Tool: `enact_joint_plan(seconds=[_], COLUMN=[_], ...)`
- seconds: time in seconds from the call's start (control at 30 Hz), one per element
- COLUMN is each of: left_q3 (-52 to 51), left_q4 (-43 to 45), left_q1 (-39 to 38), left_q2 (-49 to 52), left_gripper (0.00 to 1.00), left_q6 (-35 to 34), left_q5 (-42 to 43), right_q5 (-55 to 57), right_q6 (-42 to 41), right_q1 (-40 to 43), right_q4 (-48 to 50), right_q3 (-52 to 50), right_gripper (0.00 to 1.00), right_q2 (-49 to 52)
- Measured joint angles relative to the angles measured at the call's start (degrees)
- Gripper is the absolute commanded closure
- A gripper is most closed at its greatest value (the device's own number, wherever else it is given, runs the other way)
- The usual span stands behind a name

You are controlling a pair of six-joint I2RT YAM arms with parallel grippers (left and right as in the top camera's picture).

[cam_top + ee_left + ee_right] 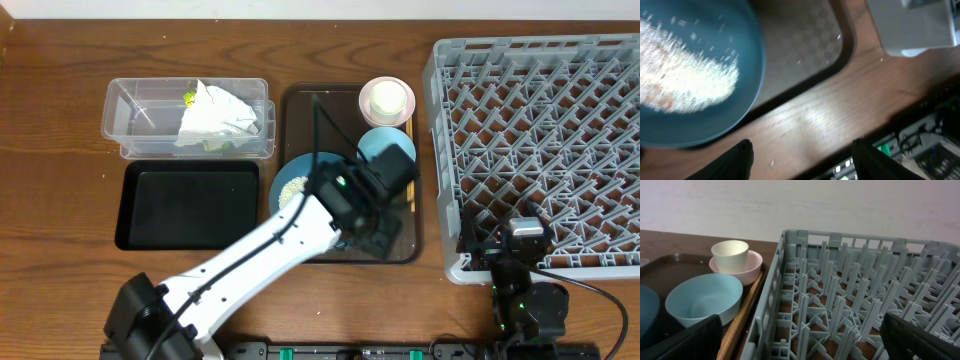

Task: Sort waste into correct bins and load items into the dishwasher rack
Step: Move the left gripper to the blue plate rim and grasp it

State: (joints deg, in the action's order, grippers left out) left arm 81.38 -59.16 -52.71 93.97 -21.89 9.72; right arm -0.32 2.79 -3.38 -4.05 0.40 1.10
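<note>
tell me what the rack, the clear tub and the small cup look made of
The rack: likely moulded grey plastic, matt; thin lattice walls and pegs, one even colour. The tub: clear plastic, glossy; the napkin shows through its walls. The cup: cream, smooth, slight sheen; ceramic or melamine, cannot tell.

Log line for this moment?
left gripper open, empty | right gripper open by dishwasher rack | napkin in clear tub | rice on blue dish

Matt grey plastic rack (540, 130), glossy wood table (60, 200), clear plastic tub (135, 115).
</note>
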Motion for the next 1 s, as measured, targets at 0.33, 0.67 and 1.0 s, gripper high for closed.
enact_joint_plan(seconds=[0.33, 0.67, 1.0], left_q3=[-6.05, -6.32, -6.32], left_q4=[6.14, 13.64, 15.87], left_q1=[-2.14, -2.14, 1.01], left_q2=[0.04, 0.04, 0.11], left_gripper=[0.34, 0.47, 0.48], left_q6=[-3.82, -6.43, -6.67], left_q5=[-13.64, -18.69, -15.8], right_q5=[0.0, 0.0, 0.0], right_q6=[0.02, 0.02, 0.02], right_q1=[0.0, 0.0, 0.0], right_q4=[0.0, 0.0, 0.02], right_q3=[0.0, 0.0, 0.0], right_gripper=[0.01, 0.01, 0.01], right_q2=[0.0, 0.0, 0.0])
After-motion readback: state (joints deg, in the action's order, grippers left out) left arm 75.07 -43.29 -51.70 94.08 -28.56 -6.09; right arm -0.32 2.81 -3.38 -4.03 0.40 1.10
